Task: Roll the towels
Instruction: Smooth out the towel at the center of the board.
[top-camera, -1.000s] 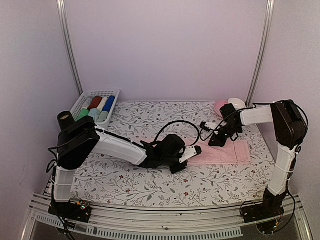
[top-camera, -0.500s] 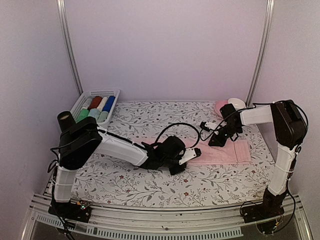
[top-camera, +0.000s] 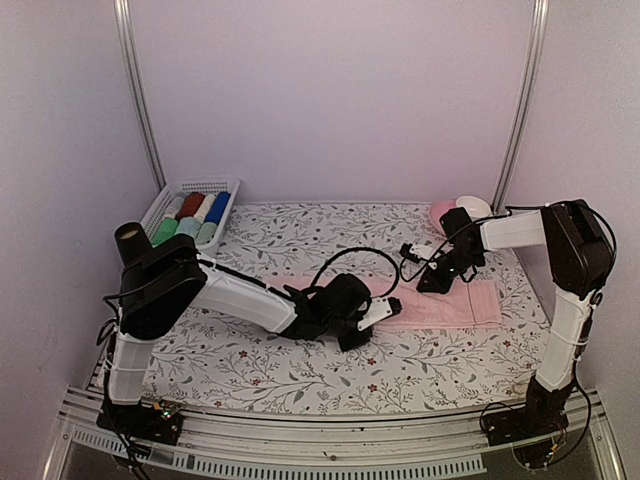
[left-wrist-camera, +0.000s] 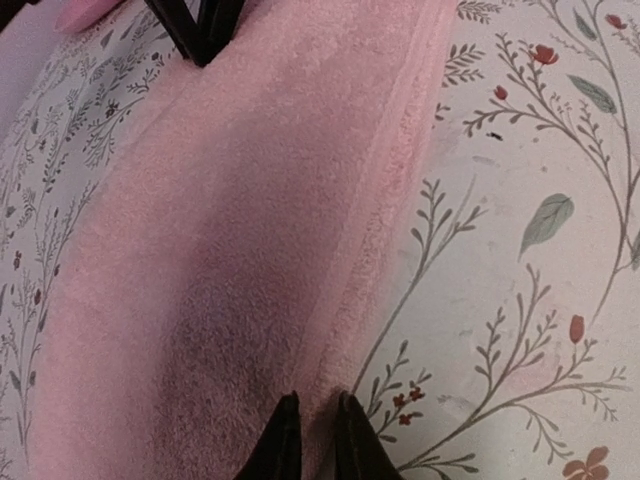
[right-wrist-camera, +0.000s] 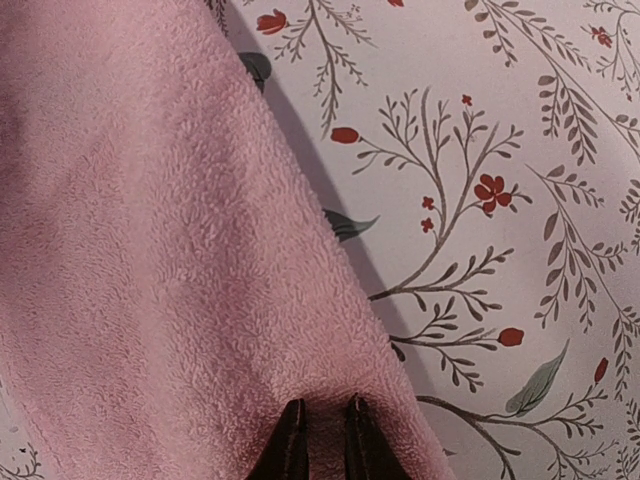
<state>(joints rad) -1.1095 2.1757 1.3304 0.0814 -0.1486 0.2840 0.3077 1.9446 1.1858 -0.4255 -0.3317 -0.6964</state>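
The pale pink towel (top-camera: 445, 305) lies flat and lengthwise on the flowered table, right of centre. My left gripper (top-camera: 388, 304) is low at the middle of the towel's near edge; in the left wrist view its fingertips (left-wrist-camera: 282, 440) are shut on a fold near the towel's (left-wrist-camera: 250, 200) edge. My right gripper (top-camera: 432, 284) is at the towel's far edge; in the right wrist view its fingertips (right-wrist-camera: 290, 440) are shut on the towel's (right-wrist-camera: 150, 250) edge. The right gripper's fingers also show at the top of the left wrist view (left-wrist-camera: 200, 30). No loose mint green towel is in view.
A white basket (top-camera: 233, 185) at the back left holds several rolled cloths: pale green (top-camera: 166, 229), dark red, white and blue. A pink saucer (top-camera: 442, 211) with a white cup (top-camera: 473, 207) stands at the back right, just behind the right arm.
The left wrist has shifted very slightly downward. The right arm and the towel have not visibly moved.
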